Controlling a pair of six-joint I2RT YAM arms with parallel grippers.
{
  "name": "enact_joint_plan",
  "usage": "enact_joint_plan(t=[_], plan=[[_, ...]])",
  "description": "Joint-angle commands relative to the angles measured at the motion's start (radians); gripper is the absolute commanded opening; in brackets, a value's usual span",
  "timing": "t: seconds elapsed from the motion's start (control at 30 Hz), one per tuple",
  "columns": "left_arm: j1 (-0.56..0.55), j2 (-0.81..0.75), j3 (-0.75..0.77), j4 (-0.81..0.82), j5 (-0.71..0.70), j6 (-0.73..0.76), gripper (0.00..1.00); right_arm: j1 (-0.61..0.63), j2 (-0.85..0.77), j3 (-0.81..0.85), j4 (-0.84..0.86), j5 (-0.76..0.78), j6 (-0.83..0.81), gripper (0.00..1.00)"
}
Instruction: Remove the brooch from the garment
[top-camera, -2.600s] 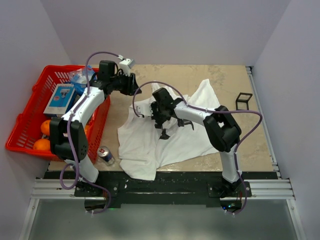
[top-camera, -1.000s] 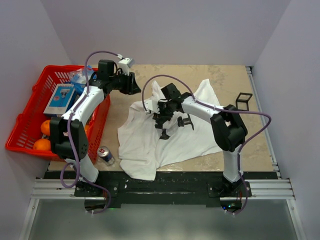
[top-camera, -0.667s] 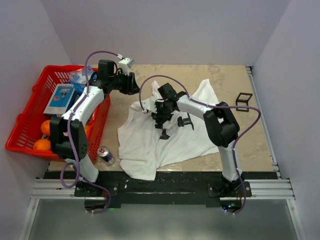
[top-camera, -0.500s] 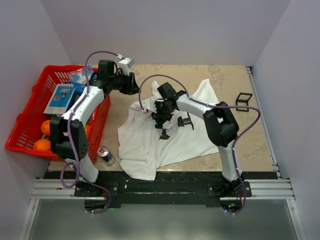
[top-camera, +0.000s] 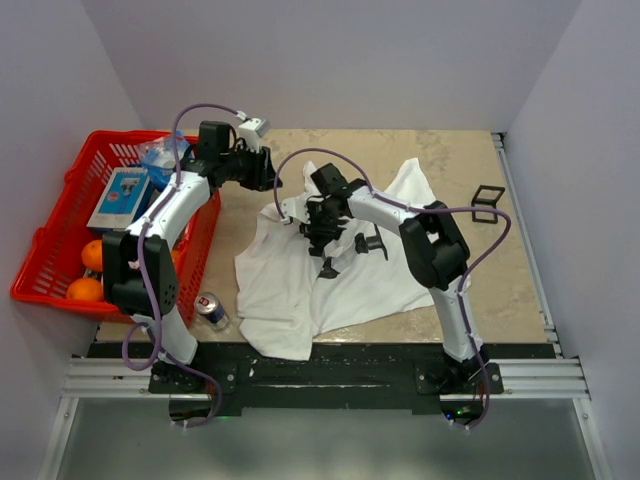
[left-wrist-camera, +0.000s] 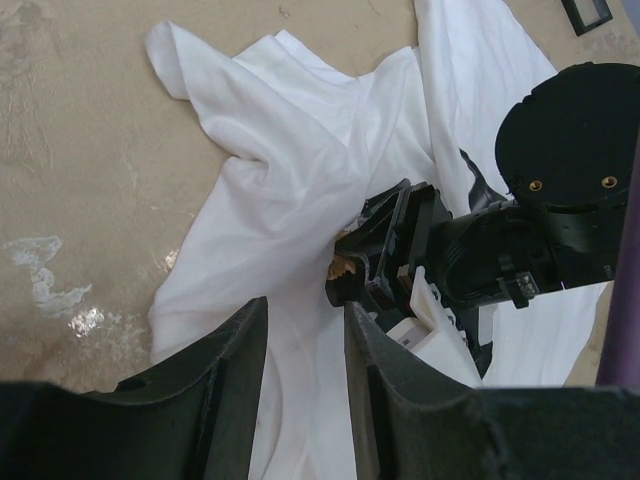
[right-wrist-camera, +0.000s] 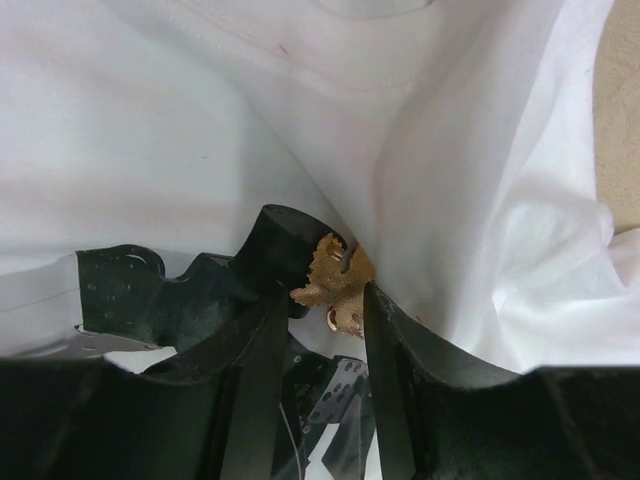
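Observation:
The white T-shirt (top-camera: 375, 280) lies crumpled mid-table; it also shows in the left wrist view (left-wrist-camera: 280, 170) and the right wrist view (right-wrist-camera: 200, 120). The small golden-tan brooch (right-wrist-camera: 338, 275) sits against the cloth, next to the black print (right-wrist-camera: 160, 290). My right gripper (right-wrist-camera: 320, 290) is down on the shirt (top-camera: 317, 233) and part open around the brooch at its fingertips. The brooch also shows at that gripper's tip in the left wrist view (left-wrist-camera: 341, 266). My left gripper (left-wrist-camera: 305, 320) hovers open and empty above the shirt's far left edge (top-camera: 268, 172).
A red basket (top-camera: 45, 262) at the left holds oranges (top-camera: 85, 290) and a blue box (top-camera: 120, 198). A drink can (top-camera: 210, 310) lies near the shirt's front left. A small black frame (top-camera: 487, 202) stands at the right.
My right arm's wrist has turned a little while its gripper stayed down on the shirt. The left arm has not moved.

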Motion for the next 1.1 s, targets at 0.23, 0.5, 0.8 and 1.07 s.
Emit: enact_joint_plan(t=[0.23,0.5,0.8,1.07], plan=[[-0.002,0.001,0.026,0.005,0.002,0.022,0.42,0.0,0.017,0.061,0.014,0.025,0.074,0.26],[-0.002,0.015,0.03,0.014,0.014,0.011,0.42,-0.001,0.009,0.075,0.082,0.062,0.082,0.22],[-0.002,0.01,0.026,0.012,0.011,0.013,0.42,0.002,-0.049,0.01,0.197,0.091,0.088,0.21],[-0.002,0.018,0.038,0.012,0.016,0.008,0.42,0.002,-0.065,-0.011,0.261,0.092,0.061,0.19]])
